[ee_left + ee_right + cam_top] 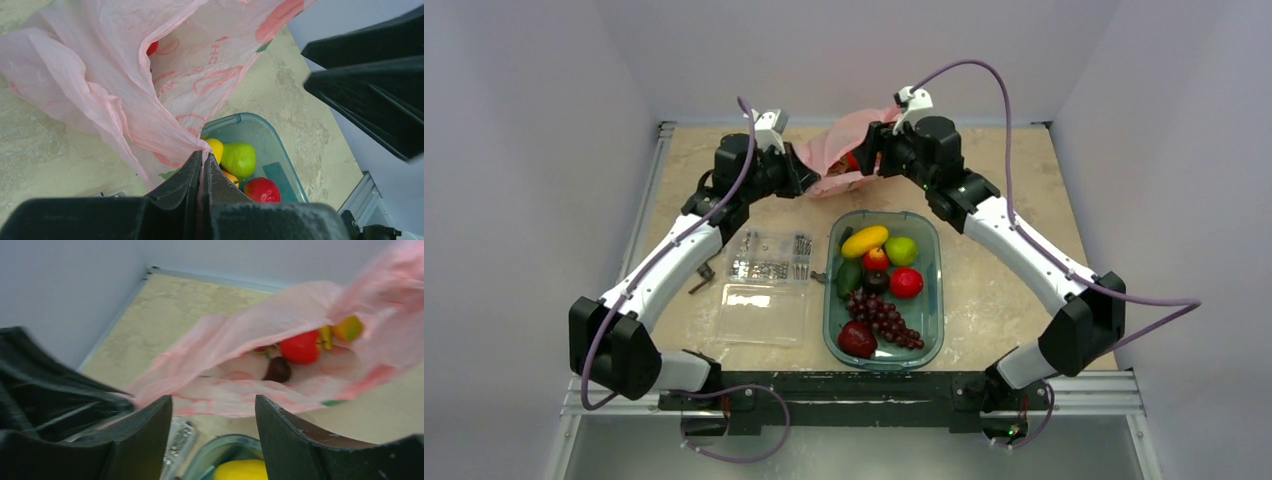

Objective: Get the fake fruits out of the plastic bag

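Note:
The pink plastic bag (836, 158) lies at the far middle of the table, its mouth lifted open. My left gripper (812, 186) is shut on the bag's near edge; in the left wrist view the film is pinched between the fingertips (204, 156). My right gripper (867, 152) is open and empty, just in front of the bag's mouth (214, 407). In the right wrist view the bag (240, 340) holds a red apple (299, 347), a dark plum (278, 369), a yellow banana (326, 336) and an orange mango (348, 328). No green grape bunch shows.
A green tray (940, 300) in front of the bag holds a yellow oval fruit (864, 241), a green apple (901, 250), dark purple grapes (886, 318) and red fruits. A clear box of screws (769, 262) lies to its left. The right arm (370, 95) is close beside my left gripper.

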Controlling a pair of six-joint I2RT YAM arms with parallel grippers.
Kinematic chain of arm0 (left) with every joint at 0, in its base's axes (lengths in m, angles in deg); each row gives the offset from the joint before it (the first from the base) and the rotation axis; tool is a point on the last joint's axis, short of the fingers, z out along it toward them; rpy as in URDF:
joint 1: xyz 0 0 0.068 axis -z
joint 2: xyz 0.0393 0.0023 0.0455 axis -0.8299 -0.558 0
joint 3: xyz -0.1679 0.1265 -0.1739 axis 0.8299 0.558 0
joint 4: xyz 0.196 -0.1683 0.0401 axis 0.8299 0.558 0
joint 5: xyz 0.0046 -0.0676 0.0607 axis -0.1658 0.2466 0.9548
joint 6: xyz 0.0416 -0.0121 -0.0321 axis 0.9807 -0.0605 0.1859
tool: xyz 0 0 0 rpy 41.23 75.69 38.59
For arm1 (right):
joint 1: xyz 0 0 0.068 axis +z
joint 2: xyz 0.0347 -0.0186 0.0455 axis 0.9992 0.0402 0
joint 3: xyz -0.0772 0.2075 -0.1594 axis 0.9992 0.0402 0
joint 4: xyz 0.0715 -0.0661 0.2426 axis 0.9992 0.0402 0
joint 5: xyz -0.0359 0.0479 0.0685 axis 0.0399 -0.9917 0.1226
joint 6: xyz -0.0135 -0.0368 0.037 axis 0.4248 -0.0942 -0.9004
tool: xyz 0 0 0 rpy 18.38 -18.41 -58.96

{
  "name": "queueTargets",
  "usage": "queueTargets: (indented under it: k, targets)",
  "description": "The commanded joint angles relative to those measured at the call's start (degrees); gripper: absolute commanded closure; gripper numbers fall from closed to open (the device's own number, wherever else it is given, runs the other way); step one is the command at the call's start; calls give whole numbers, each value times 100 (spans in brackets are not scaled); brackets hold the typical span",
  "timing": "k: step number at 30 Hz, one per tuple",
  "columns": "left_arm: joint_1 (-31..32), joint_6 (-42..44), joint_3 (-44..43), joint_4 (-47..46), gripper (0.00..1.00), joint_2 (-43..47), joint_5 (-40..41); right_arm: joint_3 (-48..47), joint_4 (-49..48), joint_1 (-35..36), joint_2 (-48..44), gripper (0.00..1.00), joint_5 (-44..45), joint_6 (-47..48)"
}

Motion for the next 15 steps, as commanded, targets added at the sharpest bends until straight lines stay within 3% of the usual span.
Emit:
queueTargets:
  k: [1, 5, 15]
  targets:
    - [199, 159, -47, 40, 100, -125, 342, 56, -921, 394, -60, 43, -108, -506]
    - [265, 107, -56, 97, 100, -253, 401, -80, -1207, 385, 408, 57, 140, -699]
    - [276, -395, -96, 181, 100, -480, 157, 48, -1420, 312, 1942, 64, 613, -710]
